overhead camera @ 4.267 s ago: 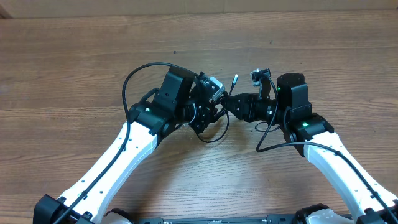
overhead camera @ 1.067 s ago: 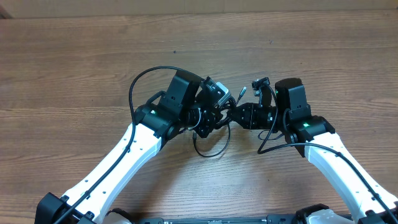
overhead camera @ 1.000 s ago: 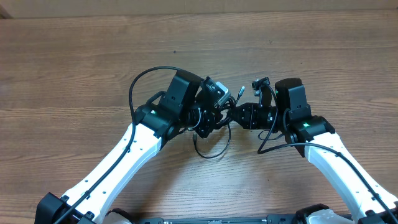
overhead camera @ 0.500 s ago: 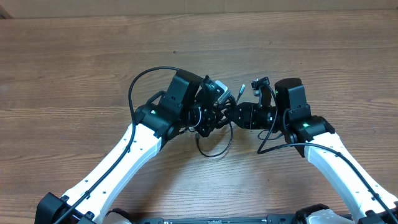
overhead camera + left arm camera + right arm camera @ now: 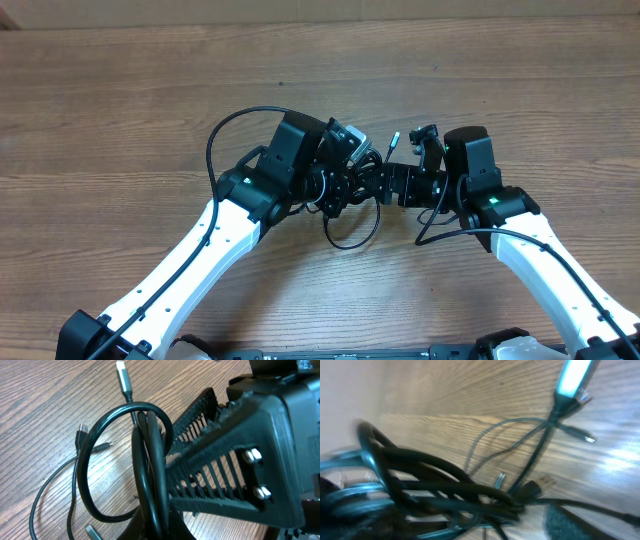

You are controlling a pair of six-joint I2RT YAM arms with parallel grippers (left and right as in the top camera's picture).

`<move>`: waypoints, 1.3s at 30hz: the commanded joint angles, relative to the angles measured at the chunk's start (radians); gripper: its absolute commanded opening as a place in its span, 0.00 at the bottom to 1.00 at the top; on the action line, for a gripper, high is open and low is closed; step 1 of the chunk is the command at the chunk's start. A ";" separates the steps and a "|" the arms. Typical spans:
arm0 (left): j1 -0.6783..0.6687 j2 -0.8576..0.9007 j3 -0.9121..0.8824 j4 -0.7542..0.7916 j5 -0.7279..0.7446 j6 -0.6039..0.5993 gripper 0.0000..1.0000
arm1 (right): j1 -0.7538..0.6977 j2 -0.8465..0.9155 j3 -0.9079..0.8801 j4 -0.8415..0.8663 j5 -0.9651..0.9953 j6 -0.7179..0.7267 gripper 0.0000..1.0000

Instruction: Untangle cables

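Note:
The cables point(image 5: 348, 247) are thin black cords bunched between my two grippers at the table's middle, with one loop hanging toward the front. My left gripper point(image 5: 345, 188) is shut on the cables point(image 5: 150, 450); its jaws point(image 5: 160, 527) pinch the bundle at the bottom edge of the left wrist view. My right gripper point(image 5: 382, 185) stands open right against the bundle, one ribbed finger point(image 5: 220, 475) passing behind the cords. A silvery plug point(image 5: 122, 374) points away on the wood. The right wrist view is blurred: cables point(image 5: 450, 490) cross the middle, one finger point(image 5: 567, 520) sits low right.
Bare wooden table point(image 5: 120, 100) lies all round. A thick black wire point(image 5: 213, 140) arcs off the left arm, and another wire point(image 5: 428, 228) hangs by the right arm. Small loose plug ends point(image 5: 81, 435) rest on the wood left of the bundle.
My right gripper has opened wider from partly open and moved slightly down. The hanging cable loop swung a little to the right. The left gripper has stayed shut on the bundle.

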 commanded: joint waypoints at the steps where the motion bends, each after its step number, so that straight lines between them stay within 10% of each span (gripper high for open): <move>1: -0.009 -0.006 0.014 0.006 0.034 -0.014 0.04 | 0.012 -0.007 0.015 0.012 -0.032 -0.003 0.73; 3: -0.009 -0.006 0.014 0.006 0.034 -0.022 0.04 | 0.012 -0.007 0.015 0.012 -0.032 -0.003 0.63; 20: -0.009 -0.006 0.014 0.008 0.034 -0.056 0.04 | 0.012 -0.007 0.015 0.011 -0.032 -0.003 0.67; 24: -0.009 -0.006 0.014 0.002 0.034 -0.066 0.04 | 0.012 -0.007 0.015 0.011 -0.032 -0.003 0.45; 39: -0.009 -0.006 0.014 0.010 0.034 -0.111 0.04 | 0.012 -0.007 0.015 0.033 -0.031 -0.004 0.58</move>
